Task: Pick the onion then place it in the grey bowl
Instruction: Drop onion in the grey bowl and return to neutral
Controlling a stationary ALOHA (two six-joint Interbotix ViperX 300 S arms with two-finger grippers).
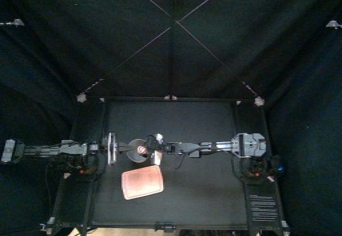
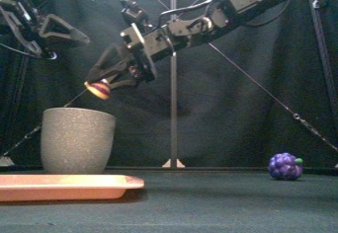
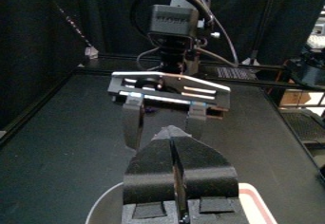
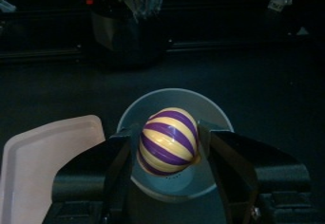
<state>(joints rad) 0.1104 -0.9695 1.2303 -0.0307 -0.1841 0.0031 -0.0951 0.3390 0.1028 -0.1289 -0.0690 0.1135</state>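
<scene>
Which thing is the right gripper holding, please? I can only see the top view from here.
Observer: An onion with purple and cream stripes, clamped in the right gripper.
Operator: Where is it relative to the cup?
Observer: The right wrist view shows it hanging over the open mouth of the grey cup, not yet inside.
Operator: Is anything else on the table?
Observer: The front view shows a purple grape toy on the right, well apart from the pink tray.

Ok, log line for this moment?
right gripper shut on onion | onion above grey bowl | left gripper shut, left side | grapes on table
</scene>
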